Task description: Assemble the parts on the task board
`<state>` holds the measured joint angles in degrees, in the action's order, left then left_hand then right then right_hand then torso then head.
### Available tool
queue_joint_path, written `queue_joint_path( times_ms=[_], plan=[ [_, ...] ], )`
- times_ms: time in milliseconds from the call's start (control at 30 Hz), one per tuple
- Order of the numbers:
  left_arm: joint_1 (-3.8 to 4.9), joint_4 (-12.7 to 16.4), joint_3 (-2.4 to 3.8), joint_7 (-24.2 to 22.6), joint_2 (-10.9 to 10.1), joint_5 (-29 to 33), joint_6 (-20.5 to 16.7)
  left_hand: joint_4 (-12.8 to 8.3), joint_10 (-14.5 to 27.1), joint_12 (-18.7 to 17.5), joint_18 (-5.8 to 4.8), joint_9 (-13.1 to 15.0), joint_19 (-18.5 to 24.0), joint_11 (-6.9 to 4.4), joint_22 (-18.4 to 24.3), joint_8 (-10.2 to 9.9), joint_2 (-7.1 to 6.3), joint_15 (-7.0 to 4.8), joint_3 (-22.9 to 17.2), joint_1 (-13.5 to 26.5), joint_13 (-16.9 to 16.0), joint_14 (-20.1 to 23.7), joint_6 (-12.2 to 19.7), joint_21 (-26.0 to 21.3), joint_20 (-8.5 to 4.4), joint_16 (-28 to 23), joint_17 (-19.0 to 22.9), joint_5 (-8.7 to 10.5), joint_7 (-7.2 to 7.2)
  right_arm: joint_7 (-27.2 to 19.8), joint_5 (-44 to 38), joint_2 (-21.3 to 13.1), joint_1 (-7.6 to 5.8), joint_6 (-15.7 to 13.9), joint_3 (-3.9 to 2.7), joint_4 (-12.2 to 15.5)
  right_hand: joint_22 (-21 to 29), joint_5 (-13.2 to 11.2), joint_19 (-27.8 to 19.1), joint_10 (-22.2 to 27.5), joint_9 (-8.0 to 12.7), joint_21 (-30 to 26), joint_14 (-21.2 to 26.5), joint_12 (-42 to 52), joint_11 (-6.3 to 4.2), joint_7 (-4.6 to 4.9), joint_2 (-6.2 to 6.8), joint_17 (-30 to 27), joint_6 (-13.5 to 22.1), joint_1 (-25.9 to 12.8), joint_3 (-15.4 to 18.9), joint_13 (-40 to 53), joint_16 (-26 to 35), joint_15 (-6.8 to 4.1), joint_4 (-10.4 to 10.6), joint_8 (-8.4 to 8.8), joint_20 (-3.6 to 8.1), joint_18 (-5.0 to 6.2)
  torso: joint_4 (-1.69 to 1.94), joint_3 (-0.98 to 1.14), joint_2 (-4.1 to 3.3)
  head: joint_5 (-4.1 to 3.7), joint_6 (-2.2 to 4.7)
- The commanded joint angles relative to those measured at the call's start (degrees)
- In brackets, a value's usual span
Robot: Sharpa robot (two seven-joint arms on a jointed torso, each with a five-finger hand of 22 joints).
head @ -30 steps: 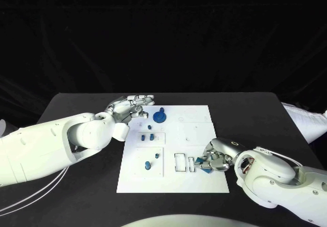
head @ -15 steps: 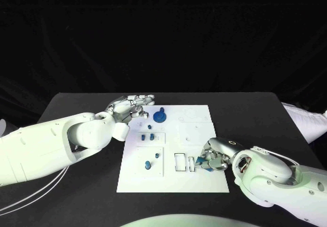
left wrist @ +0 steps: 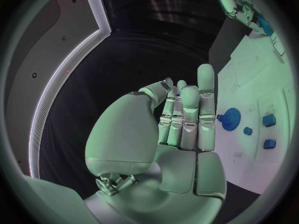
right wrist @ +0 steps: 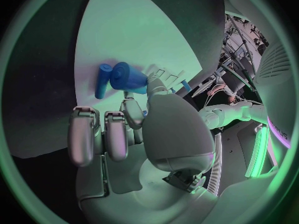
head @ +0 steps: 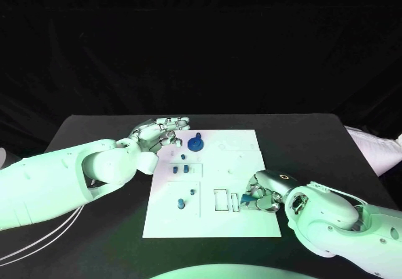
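Since a second ago the right hand (head: 261, 196) has stayed beside the two small slots (head: 225, 199) on the task board (head: 239, 226), and the left hand (head: 159, 130) has stayed where it was. The right hand holds a blue part (head: 248, 199) pinched in its fingers, just beside the slots. In the right wrist view the blue part (right wrist: 129, 79) looks like a short round peg, and a thinner blue piece (right wrist: 102, 80) sits right next to it; it is hard to tell if they touch. The left hand is holding nothing, with its fingers straight and close together, and it hovers at the far corner of the task board, near the blue gear (head: 196, 142). Other blue parts (head: 181, 203) lie on the task board along its left side. The step now seems to be fitting the held part into a slot. To do it well, the right hand should line the part up straight over the slot, go down slowly, and let go only when the part sits flat. A tilted part could jam or push the task board across the bench (head: 100, 133).
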<state>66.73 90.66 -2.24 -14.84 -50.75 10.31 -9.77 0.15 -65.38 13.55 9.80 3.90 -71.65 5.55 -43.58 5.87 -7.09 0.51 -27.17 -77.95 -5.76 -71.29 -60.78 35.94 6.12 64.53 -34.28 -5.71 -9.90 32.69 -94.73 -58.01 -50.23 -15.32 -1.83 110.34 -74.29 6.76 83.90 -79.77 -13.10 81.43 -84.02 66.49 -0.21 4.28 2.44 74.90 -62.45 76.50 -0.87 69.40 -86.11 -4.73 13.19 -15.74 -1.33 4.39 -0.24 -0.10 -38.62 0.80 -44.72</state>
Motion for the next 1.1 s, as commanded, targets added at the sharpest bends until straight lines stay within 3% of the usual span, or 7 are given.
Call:
queue_joint_path(
  times_ms=[33,200,367,600,800,1100],
  plan=[
    [0.00,0.1,0.02,-0.2,0.1,-0.5,1.2,-0.1,0.4,0.3,0.62,0.0,0.0,-0.13,0.1,0.2,0.36,0.06,0.1,-0.3,-0.1,0.3,0.4,-0.3,0.05,0.3,0.1,-0.30,0.04,0.5,2.9,-0.1,0.12,-4.7,-0.02,0.7,-0.1,0.3,0.6,-1.6,-1.2,0.2,-4.6,-0.5,-1.27,-1.33,-2.94,7.5,-1.8,0.1,-0.6,-0.2,-0.3,-0.48,1.2,-0.43,0.48,-1.12,0.09,-0.05,0.01,-0.13,0.14],
    [0.00,0.1,0.02,-0.2,0.2,-0.5,1.3,-0.1,0.4,0.3,0.62,0.0,0.0,-0.13,0.1,0.2,0.36,0.06,0.1,-0.3,-0.1,0.3,0.4,-0.3,0.05,0.3,0.1,-0.30,0.04,0.0,4.8,0.0,-0.31,-9.7,-0.35,1.8,-0.6,4.2,0.8,-2.0,-2.0,0.5,-4.7,-0.6,-1.44,-1.54,-2.00,8.2,-2.2,-2.0,-0.8,0.0,-0.6,-0.63,3.1,-0.74,0.59,-1.20,0.11,-0.10,-0.01,-0.11,0.16],
    [0.00,0.2,0.02,-0.2,0.2,-0.5,1.3,-0.1,0.4,0.3,0.62,0.0,0.0,-0.13,0.1,0.2,0.36,0.06,0.1,-0.3,-0.1,0.3,0.4,-0.3,0.05,0.3,0.1,-0.30,0.04,0.2,6.9,0.5,-0.62,-11.0,-0.56,2.2,-0.8,6.0,0.9,-3.0,-2.7,0.6,-4.8,1.7,-1.73,-1.92,-1.89,8.3,-3.0,-3.0,-0.9,2.1,-0.7,-0.86,3.3,-1.23,0.77,-1.22,0.06,-0.09,-0.02,-0.03,0.18],
    [-0.01,0.3,0.02,-0.2,0.3,-0.5,1.3,-0.1,0.4,0.3,0.62,0.0,0.0,-0.13,0.1,0.2,0.36,0.06,0.1,-0.3,-0.1,0.3,0.4,-0.3,0.05,0.3,0.1,-0.30,0.04,1.0,9.6,2.8,-0.73,-8.3,-0.64,1.6,-0.8,9.4,0.9,-3.1,-3.5,0.6,-4.8,1.8,-1.81,-2.00,-1.57,8.4,-3.2,-4.7,-0.2,2.7,-0.7,-0.96,3.4,-1.24,0.92,-1.23,0.11,-0.07,-0.01,0.14,0.05],
    [-0.01,0.5,0.02,-0.1,0.4,-0.6,1.3,-0.1,0.4,0.3,0.62,0.0,0.0,-0.13,0.1,0.2,0.36,0.06,0.1,-0.3,-0.1,0.3,0.4,-0.3,0.05,0.3,0.1,-0.30,0.04,1.6,10.4,5.2,-0.76,-4.0,-0.63,0.2,-0.8,11.4,0.9,-3.5,-4.1,0.5,-4.8,2.4,-1.91,-2.14,-2.14,8.6,-3.5,-6.2,0.5,3.5,-0.8,-1.06,3.4,-1.33,0.97,-1.22,0.12,-0.13,-0.03,0.24,0.09],
    [-0.01,0.7,0.02,-0.1,0.4,-0.6,1.4,-0.1,0.4,0.3,0.62,0.0,0.0,-0.13,0.1,0.2,0.36,0.06,0.1,-0.3,-0.1,0.3,0.4,-0.3,0.05,0.3,0.1,-0.30,0.04,2.2,9.3,7.8,-0.76,-0.7,-0.59,-2.1,-0.8,12.4,0.9,-4.0,-4.7,0.5,-4.8,3.5,-2.07,-2.32,-3.02,8.9,-4.0,-7.9,1.3,4.6,-0.9,-1.16,3.5,-1.48,1.08,-1.22,0.02,-0.04,-0.07,0.65,-0.07]
  ],
)
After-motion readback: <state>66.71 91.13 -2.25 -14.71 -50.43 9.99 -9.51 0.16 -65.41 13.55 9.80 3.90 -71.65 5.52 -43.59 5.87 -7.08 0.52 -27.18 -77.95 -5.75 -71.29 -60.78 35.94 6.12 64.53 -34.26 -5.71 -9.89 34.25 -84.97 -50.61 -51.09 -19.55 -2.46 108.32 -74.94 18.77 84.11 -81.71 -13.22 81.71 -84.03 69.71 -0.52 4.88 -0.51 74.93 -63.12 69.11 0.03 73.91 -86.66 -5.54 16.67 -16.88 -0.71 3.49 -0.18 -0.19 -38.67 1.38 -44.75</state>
